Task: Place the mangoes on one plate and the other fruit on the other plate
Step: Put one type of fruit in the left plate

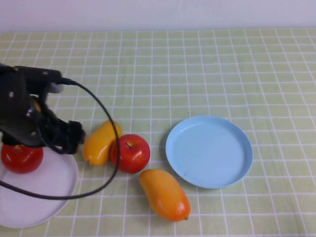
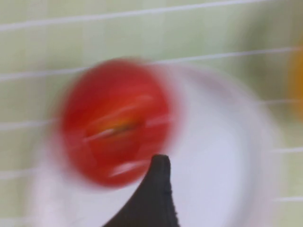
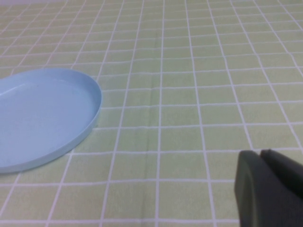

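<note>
**Mangoes still loose, one apple plated**

Mangoes first: I count two, both lying on the bench and neither on a plate. The slimmer yellow mango [image 1: 100,142] lies beside the white plate [image 1: 44,190] and touches the second apple [image 1: 130,153]; the plumper orange mango [image 1: 165,194] lies nearer me, just beside the blue plate [image 1: 209,151], which holds nothing.

Apples: two. One apple [image 1: 20,158] sits on the white plate's far edge, directly under my left claw [image 1: 22,140]. The left wrist view shows one dark fingertip [image 2: 158,189] over that apple, blurred; the claw is not clamped on the fruit, but I cannot tell whether it is apart or shut.

My right claw [image 3: 270,189] hangs low over bare bench beside the blue plate; only a dark edge shows, but it is shut on nothing.

I judge the first apple to be already placed. Next I would lift the left arm clear, then take the second apple, easing it away from the yellow mango without rolling either.
</note>
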You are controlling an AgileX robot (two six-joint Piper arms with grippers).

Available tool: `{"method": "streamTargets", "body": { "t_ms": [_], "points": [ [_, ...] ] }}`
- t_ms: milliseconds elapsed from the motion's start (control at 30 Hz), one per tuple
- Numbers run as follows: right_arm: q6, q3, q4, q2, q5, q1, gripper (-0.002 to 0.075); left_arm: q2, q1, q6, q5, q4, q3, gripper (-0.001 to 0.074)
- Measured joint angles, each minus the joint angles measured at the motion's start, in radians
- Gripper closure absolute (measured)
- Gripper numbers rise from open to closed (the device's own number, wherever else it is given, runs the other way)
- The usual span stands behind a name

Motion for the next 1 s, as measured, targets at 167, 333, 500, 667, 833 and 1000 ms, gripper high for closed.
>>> {"method": "streamTargets", "body": {
  "t_ms": [167,333,500,667,833,1000],
  "points": [
    [0.000,0.000,0.005,0.000,0.000,0.000,0.0744,0.034,-0.144,0.129,-0.064,-0.155,-0.041,0.0066],
    [0.000,0.000,0.006,0.000,0.003,0.000,0.0744,0.131,-0.209,0.171,-0.023,-0.193,-0.169,0.0066],
    [0.000,0.000,0.007,0.000,0.002,0.000,0.0744,0.219,-0.229,0.231,0.037,-0.238,-0.269,0.0066],
    [0.000,0.000,0.007,0.000,0.002,0.000,0.0744,0.272,-0.235,0.278,0.080,-0.304,-0.304,0.0066],
    [0.000,0.000,0.007,0.000,0.002,0.000,0.0744,0.308,-0.235,0.290,0.080,-0.260,-0.308,0.0066],
    [0.000,0.000,0.007,0.000,0.002,0.000,0.0744,0.320,-0.235,0.288,0.066,-0.196,-0.308,0.0066]
  ]
}}
